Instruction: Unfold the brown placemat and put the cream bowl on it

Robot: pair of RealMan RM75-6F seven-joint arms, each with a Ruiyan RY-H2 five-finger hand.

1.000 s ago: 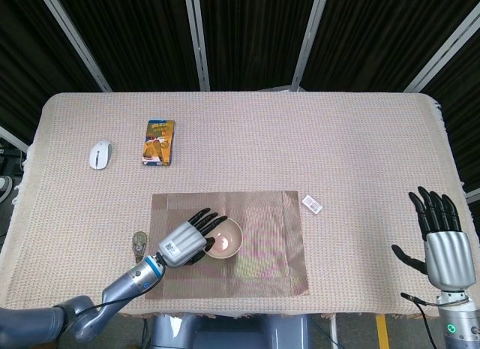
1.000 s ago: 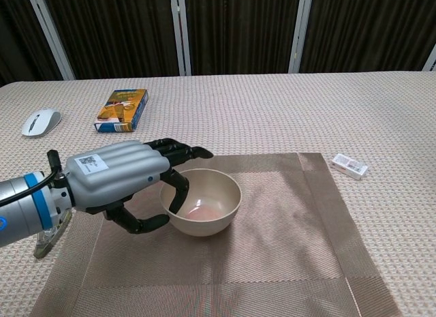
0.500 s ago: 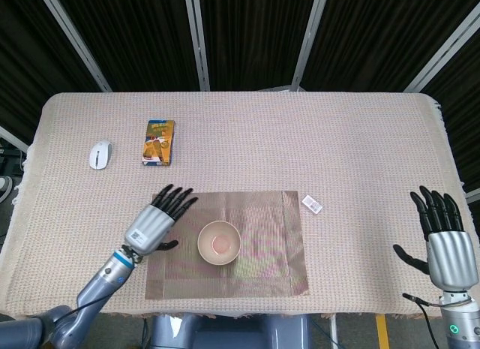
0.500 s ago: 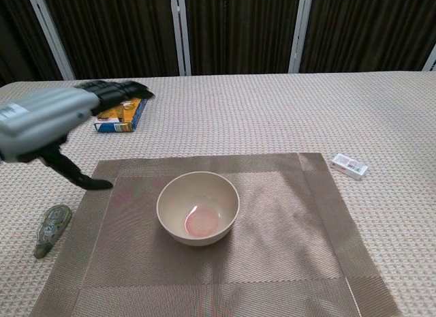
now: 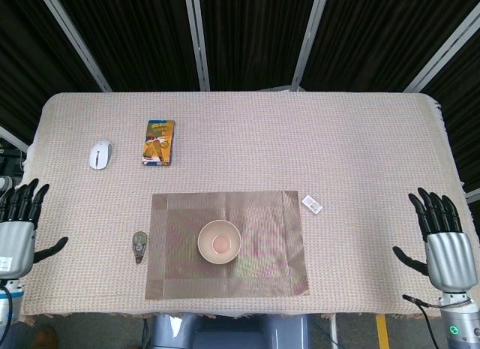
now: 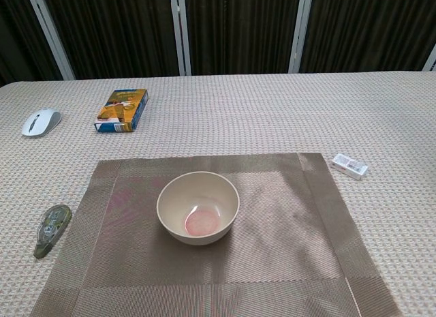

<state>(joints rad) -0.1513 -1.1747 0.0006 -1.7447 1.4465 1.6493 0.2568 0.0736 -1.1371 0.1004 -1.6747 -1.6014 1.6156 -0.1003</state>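
Your cream bowl (image 5: 219, 242) sits upright on the unfolded brown placemat (image 5: 277, 244); correction tape (image 5: 139, 245) lies at its 9 o'clock. Your left hand (image 5: 16, 227) and right hand (image 5: 445, 242) hang spread, holding nothing.

correction tape (image 5: 139, 246) just left of placemat (image 5: 270, 244), small white box (image 5: 312, 205) near its right corner

Left hand (image 5: 16, 227) seen at the far left edge of the head view, fingers spread and pointing up, nothing held. Right hand (image 5: 442, 240) at the far right edge, same pose, thumb out, nothing held. Neither caught in the chest view
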